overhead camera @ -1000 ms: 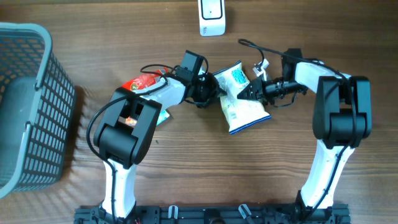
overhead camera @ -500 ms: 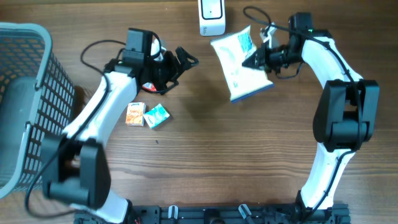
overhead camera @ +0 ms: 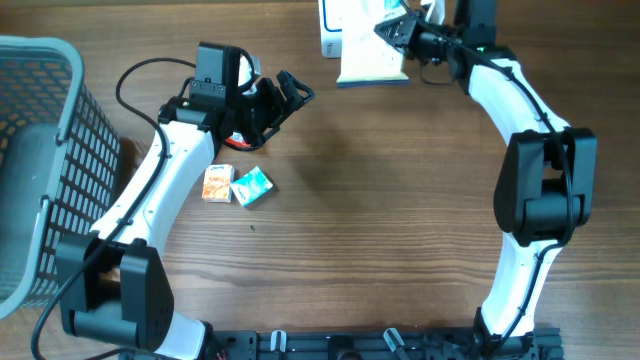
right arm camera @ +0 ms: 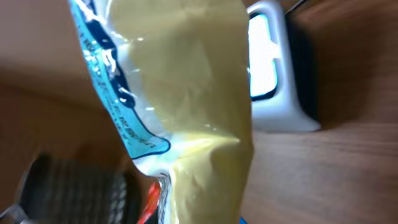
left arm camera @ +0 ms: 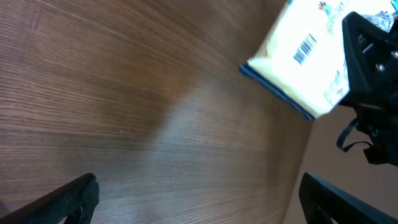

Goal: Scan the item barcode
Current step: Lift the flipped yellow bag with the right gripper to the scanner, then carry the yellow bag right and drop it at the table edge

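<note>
item 1, worktop (overhead camera: 380,230): brown wood grain, bare across the near middle between my two arm bases.

item 2, orange carton (overhead camera: 216,183) and teal carton (overhead camera: 251,187): two small boxes lying flat, just beside each other, left of centre, near the left arm's forearm.

item 3, basket (overhead camera: 60,120): grey mesh, at the left edge of the worktop, well apart from the cartons.

item 4, red packet (overhead camera: 232,141): only a sliver shows, mostly hidden under the left wrist.

item 5, left gripper (overhead camera: 287,103): jaws spread wide, nothing between them. in the left wrist view the fingers (left arm camera: 71,198) sit at the two bottom corners with only bare wood in the gap. it points towards the far right, apart from the bag.

item 6, snack bag (overhead camera: 368,45): the task's thing. pale yellow with blue trim, lifted off the worktop at the far edge and overlapping the scanner's right side from overhead. the left wrist view sees its upper face, with the barcode (left arm camera: 305,48) printed there, tilted.

item 7, right gripper (overhead camera: 392,27): closed tight on the right edge of the snack bag, carrying it.

item 8, scanner (overhead camera: 328,30): white unit at the far edge. in the right wrist view it stands just past the bag (right arm camera: 273,68), its lit window facing the bag.
</note>
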Robot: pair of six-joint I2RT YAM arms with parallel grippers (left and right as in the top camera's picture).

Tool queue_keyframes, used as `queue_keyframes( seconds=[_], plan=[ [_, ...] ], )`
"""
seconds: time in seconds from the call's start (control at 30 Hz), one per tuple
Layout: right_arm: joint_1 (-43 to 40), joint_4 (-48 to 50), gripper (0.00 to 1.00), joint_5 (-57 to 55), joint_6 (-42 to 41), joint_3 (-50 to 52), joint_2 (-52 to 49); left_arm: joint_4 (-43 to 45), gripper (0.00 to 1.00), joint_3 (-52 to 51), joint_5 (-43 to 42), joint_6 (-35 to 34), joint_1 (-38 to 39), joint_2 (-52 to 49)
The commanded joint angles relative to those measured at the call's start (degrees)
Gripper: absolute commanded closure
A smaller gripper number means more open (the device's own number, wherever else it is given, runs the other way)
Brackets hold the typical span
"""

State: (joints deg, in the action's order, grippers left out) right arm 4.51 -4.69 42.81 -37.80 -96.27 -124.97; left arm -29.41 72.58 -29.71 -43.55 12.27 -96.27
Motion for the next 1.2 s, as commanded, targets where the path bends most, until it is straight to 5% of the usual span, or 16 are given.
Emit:
queue_keyframes(
  seconds=[0.0, 0.1, 0.17, 0.23, 0.37, 0.5, 0.77, 1.17],
  plan=[
    [0.7, -6.6, 0.96, -19.8, 8.2, -6.1, 5.8, 0.2, 0.00, -0.1, 0.7, 1.4, -0.2, -0.3],
    [7.4, -12.6, 0.95, -54.5, 27.5, -11.5, 10.3, 0.2, 0.00, -0.1, 0.7, 1.4, -0.2, -0.3],
    [15.8, -3.6, 0.95, -81.7, 49.4, -11.5, 9.0, 0.2, 0.00, -0.1, 0.7, 1.4, -0.2, -0.3],
    [22.9, 16.2, 0.95, -91.0, 76.2, -11.3, 2.8, 0.2, 0.00, -0.1, 0.7, 1.4, -0.2, -0.3],
    [27.1, 30.3, 0.95, -91.3, 94.1, -11.3, -6.9, 0.2, 0.00, -0.1, 0.7, 1.4, -0.2, -0.3],
    [26.9, 33.8, 0.96, -91.0, 97.3, -11.3, -11.4, 0.2, 0.00, -0.1, 0.7, 1.4, -0.2, -0.3],
    [26.9, 21.4, 0.95, -81.1, 89.6, -11.2, -12.0, 0.2, 0.00, -0.1, 0.7, 1.4, -0.2, -0.3],
    [27.9, 23.3, 0.95, -76.5, 90.2, -11.1, -12.5, 0.2, 0.00, -0.1, 0.7, 1.4, -0.2, -0.3]
  ],
)
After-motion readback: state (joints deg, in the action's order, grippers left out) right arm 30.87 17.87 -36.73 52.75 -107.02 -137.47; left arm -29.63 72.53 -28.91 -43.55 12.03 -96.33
